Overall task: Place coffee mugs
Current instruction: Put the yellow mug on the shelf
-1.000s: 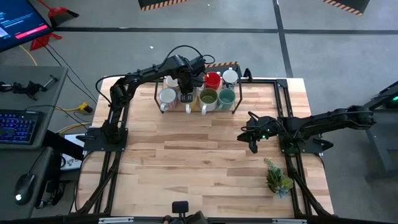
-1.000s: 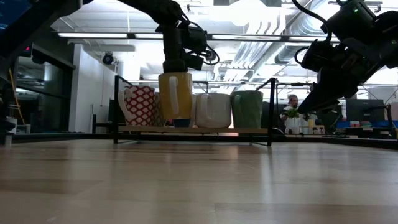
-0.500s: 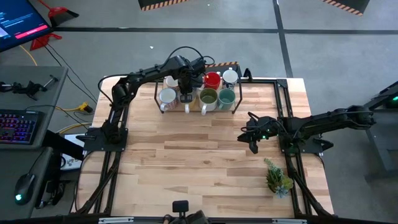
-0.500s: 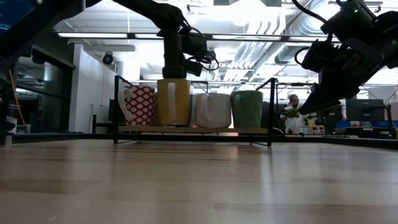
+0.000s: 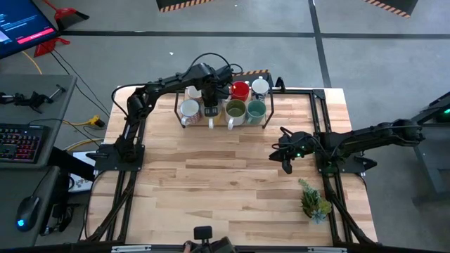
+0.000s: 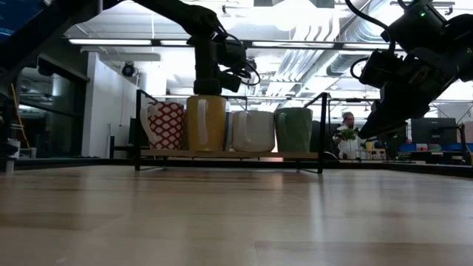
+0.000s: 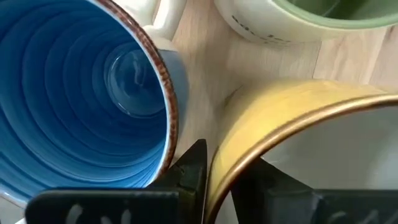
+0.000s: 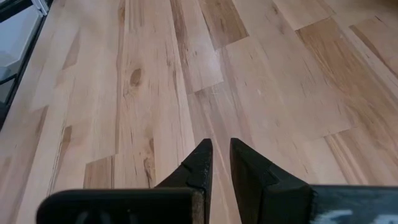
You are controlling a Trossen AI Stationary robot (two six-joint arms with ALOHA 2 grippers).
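Observation:
The coffee mugs stand in a black-framed tray (image 5: 176,105) at the table's far edge: white (image 5: 189,109), olive (image 5: 235,109), teal (image 5: 256,109) and red (image 5: 240,90) among them. My left gripper (image 5: 210,105) hangs over the front row, shut on a yellow mug (image 6: 206,122). That mug stands upright between a red-patterned mug (image 6: 166,124) and a white one (image 6: 253,130). A blue mug (image 7: 93,93) sits right beside it. My right gripper (image 5: 286,167) hovers over bare wood right of the table's centre, its fingers close together and holding nothing. My left gripper (image 7: 221,168) comes from above, pointing down, onto the yellow mug's rim (image 7: 249,146). One finger (image 7: 267,180) is inside the mug and the other finger (image 7: 193,168) is outside, toward the blue mug. The mug is upright with its base on the tray.
A small spiky green potted plant (image 5: 313,200) stands near the table's right near corner. The wooden tabletop (image 5: 211,183) stretches between the tray and the near edge. Black frame rails run along both sides of the table. A person shows far behind it in the low view.
My left gripper has moved down with the yellow mug still in its hold. The mug, first hanging a little above the tray floor, now stands level with its neighbours in the front row. My right arm has kept still.

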